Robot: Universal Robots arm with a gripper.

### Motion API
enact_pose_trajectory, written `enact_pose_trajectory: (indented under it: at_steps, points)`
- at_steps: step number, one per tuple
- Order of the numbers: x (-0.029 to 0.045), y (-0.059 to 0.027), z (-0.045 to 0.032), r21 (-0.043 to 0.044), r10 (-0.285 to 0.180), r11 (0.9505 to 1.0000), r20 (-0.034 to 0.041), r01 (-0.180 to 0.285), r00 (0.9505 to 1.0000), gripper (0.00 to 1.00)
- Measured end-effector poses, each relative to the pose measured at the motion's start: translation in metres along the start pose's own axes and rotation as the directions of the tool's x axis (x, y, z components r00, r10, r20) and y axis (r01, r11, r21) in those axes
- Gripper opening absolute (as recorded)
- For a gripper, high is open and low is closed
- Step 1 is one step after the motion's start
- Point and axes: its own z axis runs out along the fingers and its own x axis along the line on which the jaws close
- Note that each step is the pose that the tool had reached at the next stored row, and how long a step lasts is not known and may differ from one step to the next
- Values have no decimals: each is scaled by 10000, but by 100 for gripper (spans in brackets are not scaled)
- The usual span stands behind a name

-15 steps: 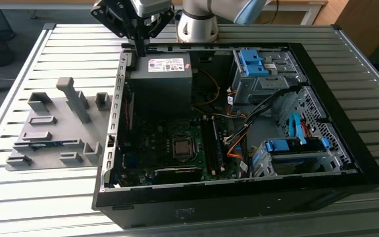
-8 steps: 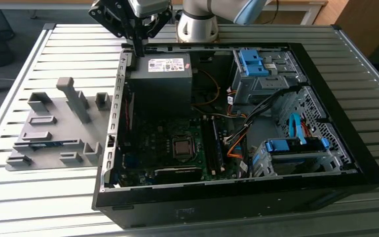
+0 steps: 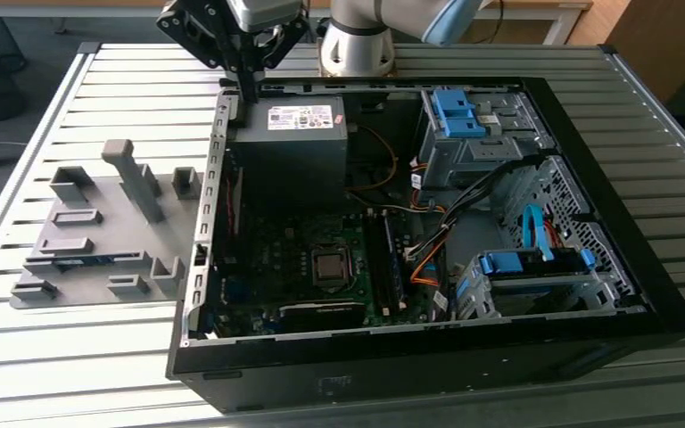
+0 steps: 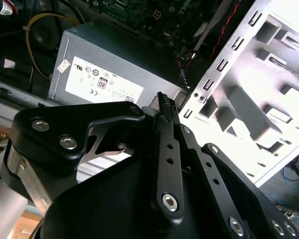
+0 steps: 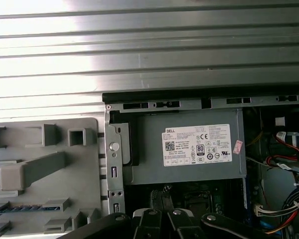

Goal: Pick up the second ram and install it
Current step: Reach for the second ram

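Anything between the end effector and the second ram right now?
Partly. The end effector hangs by the computer case's wall near the power supply; the second ram lies in the gray holder outside. The holder's tall post stands between them; from above, nothing covers the ram.

Gray power supply (image 5: 189,149) with a white label sits in the open computer case (image 5: 154,97) on the slatted worktop (image 5: 139,50); just beside, a gray holder tray (image 5: 87,174) carries the second ram (image 5: 20,209)
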Motion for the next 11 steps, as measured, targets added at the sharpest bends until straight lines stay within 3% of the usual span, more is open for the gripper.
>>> enact_pose_trajectory:
  at_steps: [11]
  points:
    - [32, -3, 1, 1, 0, 10000, 0, 0, 10000, 11]
